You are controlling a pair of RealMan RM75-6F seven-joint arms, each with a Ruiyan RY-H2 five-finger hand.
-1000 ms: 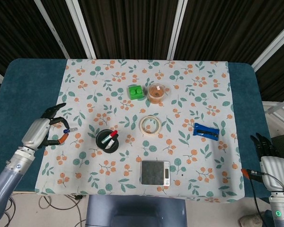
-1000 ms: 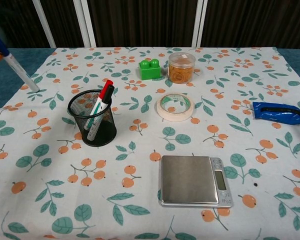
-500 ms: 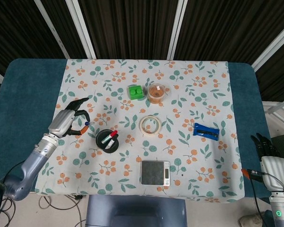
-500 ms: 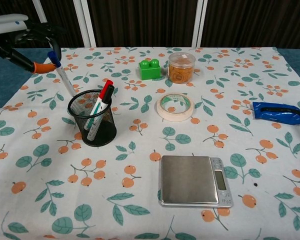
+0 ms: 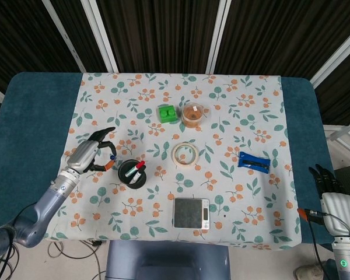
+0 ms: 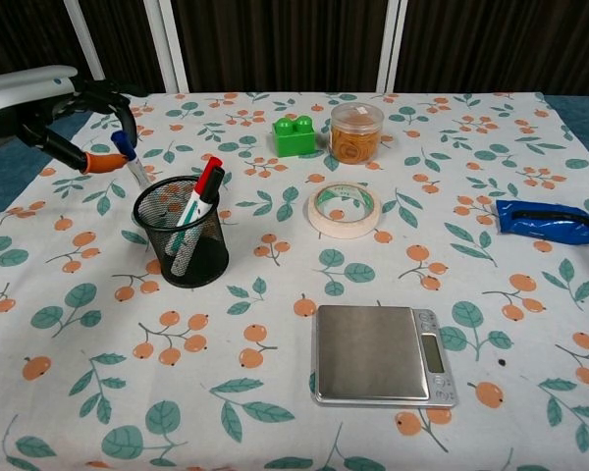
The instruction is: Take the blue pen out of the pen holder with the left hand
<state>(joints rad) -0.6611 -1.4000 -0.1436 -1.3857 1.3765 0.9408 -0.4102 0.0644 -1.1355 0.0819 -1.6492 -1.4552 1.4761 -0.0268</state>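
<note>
Blue cap up, the pen (image 6: 128,157) sits pinched in the left robot hand (image 5: 93,155), just left of the holder (image 6: 183,233), which serves as landmark for everything else. In the chest view the pen's barrel slants down and to the right from the fingers, its lower end reaching the holder's left rim; whether that tip is inside the mesh or just outside it cannot be told. Its long axis is steep but not upright, leaning toward the holder.

Since the pen is in the fingers of the left robot hand and that hand lies directly left of the holder, the coming move probably turns on lowering the pen and letting it go beside the holder, so the tip clears the rim without tipping the holder.

Inside the holder a red-capped marker (image 6: 207,178) and a darker one lean toward its upper right. Right of the holder lies a roll of tape (image 6: 343,209); behind and right of it stand a green block (image 6: 294,135) and a small jar (image 6: 357,132). In front and to the right sits a scale (image 6: 383,354). Far right of the holder, on the flowered cloth over the worktop (image 5: 29,111), lies a blue pouch (image 6: 548,221). The right robot hand (image 5: 332,195) rests far right, off the cloth, holding nothing, its fingers straight and close together.
</note>
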